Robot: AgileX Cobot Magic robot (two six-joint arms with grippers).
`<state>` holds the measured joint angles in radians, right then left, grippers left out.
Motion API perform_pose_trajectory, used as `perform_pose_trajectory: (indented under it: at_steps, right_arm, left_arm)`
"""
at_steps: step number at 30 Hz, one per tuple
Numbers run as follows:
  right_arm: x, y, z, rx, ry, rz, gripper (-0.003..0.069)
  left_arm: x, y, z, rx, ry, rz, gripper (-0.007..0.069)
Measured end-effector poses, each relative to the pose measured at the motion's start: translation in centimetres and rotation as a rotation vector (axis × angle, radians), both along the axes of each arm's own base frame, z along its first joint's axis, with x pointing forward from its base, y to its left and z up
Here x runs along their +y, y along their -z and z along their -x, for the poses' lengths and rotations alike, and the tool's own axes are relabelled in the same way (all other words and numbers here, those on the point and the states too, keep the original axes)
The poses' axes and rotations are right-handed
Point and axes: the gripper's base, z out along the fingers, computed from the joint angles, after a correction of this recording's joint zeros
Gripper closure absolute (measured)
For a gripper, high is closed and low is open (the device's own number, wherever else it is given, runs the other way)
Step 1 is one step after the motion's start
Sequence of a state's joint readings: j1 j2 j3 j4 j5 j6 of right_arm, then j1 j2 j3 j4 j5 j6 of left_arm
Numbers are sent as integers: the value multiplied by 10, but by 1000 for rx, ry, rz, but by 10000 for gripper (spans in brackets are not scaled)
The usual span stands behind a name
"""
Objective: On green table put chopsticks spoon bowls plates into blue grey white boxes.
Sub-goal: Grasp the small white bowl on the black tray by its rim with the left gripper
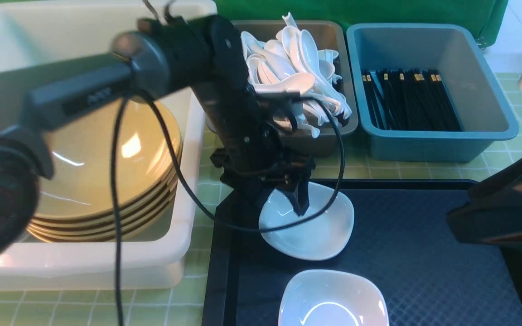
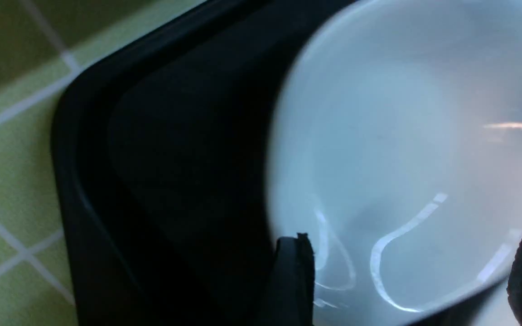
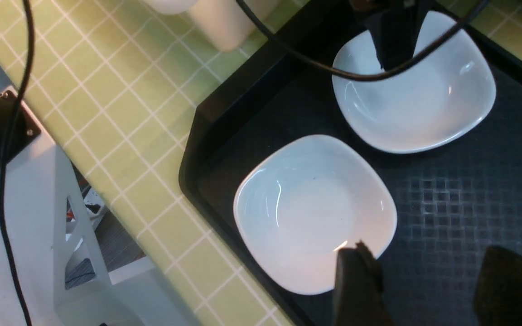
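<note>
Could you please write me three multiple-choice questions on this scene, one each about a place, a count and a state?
1. Where do the thin black chopsticks lie? A) large white plastic tub B) dark grey plastic tub C) blue-grey plastic tub
2. How many small white rounded-square dishes sit on the black textured tray? A) two B) one C) four
3. Those dishes are: A) overturned B) upright, empty C) stacked
Answers: C, they line that tub's floor; A, one far, one near; B, bare hollows face up.
</note>
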<state>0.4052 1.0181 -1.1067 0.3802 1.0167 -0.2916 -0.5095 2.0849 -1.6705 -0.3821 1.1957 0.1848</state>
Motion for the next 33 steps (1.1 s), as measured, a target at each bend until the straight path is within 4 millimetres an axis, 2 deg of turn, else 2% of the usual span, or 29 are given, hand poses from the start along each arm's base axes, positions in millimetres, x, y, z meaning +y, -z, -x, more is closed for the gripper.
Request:
perform_pose_trajectory:
  at_steps: [6, 10, 14, 16, 18, 19, 21, 23, 26, 30, 31, 32, 33]
  right_arm:
    - [0, 0, 0, 5, -3, 3, 300]
    - [0, 0, 1, 6, -3, 3, 300]
    - [0, 1, 1, 11, -5, 7, 300]
    - [0, 1, 1, 11, -6, 7, 300]
    - [0, 1, 1, 11, -6, 9, 300]
    - [0, 1, 1, 11, -7, 10, 300]
    - [-1, 1, 2, 19, -10, 14, 300]
    - [-1, 2, 3, 26, -15, 18, 300]
    - [-1, 2, 4, 26, -35, 31, 300]
    - [-1, 3, 5, 4, -97, 62, 300]
    - [-2, 2, 7, -21, -132, 76, 300]
    - [-2, 2, 8, -25, -136, 77, 300]
    - [-3, 0, 10, -62, -171, 80, 300]
  left_arm:
    - [-3, 21, -6, -6, -15, -31, 71]
    - [-5, 29, -8, 1, -22, -25, 71]
    - [-10, 33, -9, 16, -8, 27, 153]
    - [-12, 34, -10, 17, 2, 57, 295]
    - [-12, 34, -11, 18, -1, 62, 379]
    - [-12, 34, -11, 16, -2, 64, 496]
    - [-13, 34, -11, 16, -3, 66, 585]
    - [-13, 32, -11, 14, -4, 72, 608]
    - [-12, 20, -8, -3, 10, 85, 609]
    - [-8, -13, -2, -67, 38, 114, 609]
    - [-3, -39, 4, -115, 50, 142, 609]
    - [-2, -42, 5, -120, 53, 145, 609]
    - [7, -69, 12, -165, 55, 169, 609]
